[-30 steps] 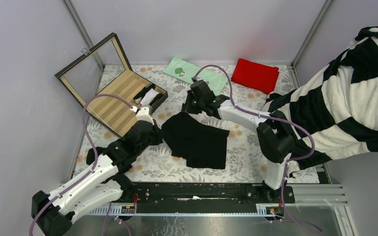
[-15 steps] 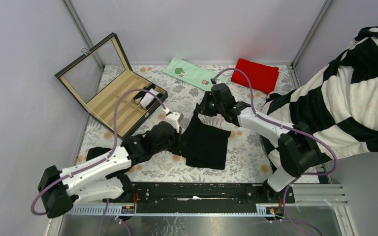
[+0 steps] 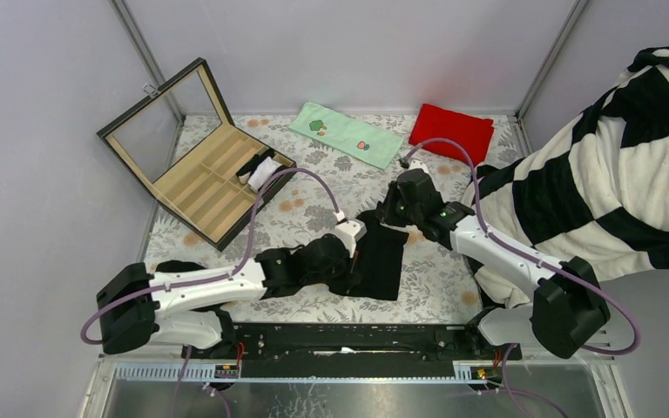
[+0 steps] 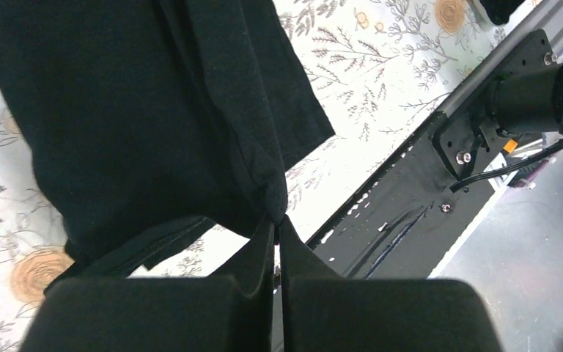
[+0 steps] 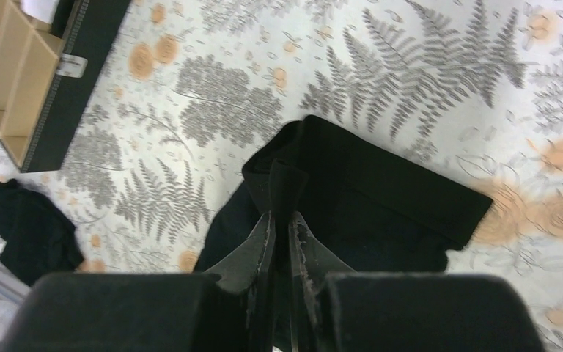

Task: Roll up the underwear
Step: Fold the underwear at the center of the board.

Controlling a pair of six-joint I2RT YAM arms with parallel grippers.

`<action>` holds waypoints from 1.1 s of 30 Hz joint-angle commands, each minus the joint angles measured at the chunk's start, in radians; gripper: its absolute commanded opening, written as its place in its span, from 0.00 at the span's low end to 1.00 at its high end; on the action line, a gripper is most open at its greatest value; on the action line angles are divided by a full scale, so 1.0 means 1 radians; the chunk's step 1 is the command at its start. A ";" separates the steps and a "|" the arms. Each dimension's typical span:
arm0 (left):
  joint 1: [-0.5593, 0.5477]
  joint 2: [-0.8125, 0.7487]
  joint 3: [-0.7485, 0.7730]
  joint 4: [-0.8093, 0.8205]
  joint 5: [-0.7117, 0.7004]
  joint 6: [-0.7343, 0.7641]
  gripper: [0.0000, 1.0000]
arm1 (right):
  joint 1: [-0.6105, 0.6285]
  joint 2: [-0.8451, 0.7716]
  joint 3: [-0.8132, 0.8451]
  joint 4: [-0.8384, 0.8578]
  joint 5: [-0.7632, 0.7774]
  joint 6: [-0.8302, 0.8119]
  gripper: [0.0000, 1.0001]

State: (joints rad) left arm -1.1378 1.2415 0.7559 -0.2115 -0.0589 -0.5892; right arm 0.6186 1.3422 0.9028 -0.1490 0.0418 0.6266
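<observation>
Top external view: the underwear (image 3: 383, 261) lies partly folded on the floral table cover (image 3: 435, 280), pinched at two ends. The left gripper (image 3: 354, 250) is clenched on its near-left edge. In the left wrist view its fingers (image 4: 258, 253) meet on a bunched corner of the black cloth (no gap shows between them), and the rest of the garment spreads away beyond the tips. The right gripper (image 3: 389, 215) grasps the far edge. The right wrist view shows a raised fold nipped between its fingers (image 5: 253, 249), with more cloth lying flat just past them and to their right. Well apart, up and to the left of the right fingers, sits the open case (image 3: 193, 178), its glass lid tilted back. Its tan slots run in rows, and the end nearest the grippers holds a white bundle (image 3: 264, 171) with something black beside it (too small to tell what). A second black cloth (image 5: 33, 231) lies left of the right fingers.
</observation>
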 commanded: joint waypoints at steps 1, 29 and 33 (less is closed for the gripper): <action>-0.031 0.052 0.035 0.123 0.019 -0.037 0.00 | -0.011 -0.065 -0.040 -0.055 0.084 -0.032 0.08; -0.076 0.300 0.145 0.248 -0.018 -0.135 0.00 | -0.047 -0.087 -0.108 -0.133 0.136 -0.067 0.11; -0.076 0.309 0.180 0.233 -0.037 -0.132 0.00 | -0.049 -0.090 -0.092 -0.145 0.122 -0.068 0.11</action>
State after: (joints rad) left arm -1.2076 1.5455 0.8803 -0.0113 -0.0532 -0.7105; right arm 0.5789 1.2835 0.7750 -0.2649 0.1562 0.5728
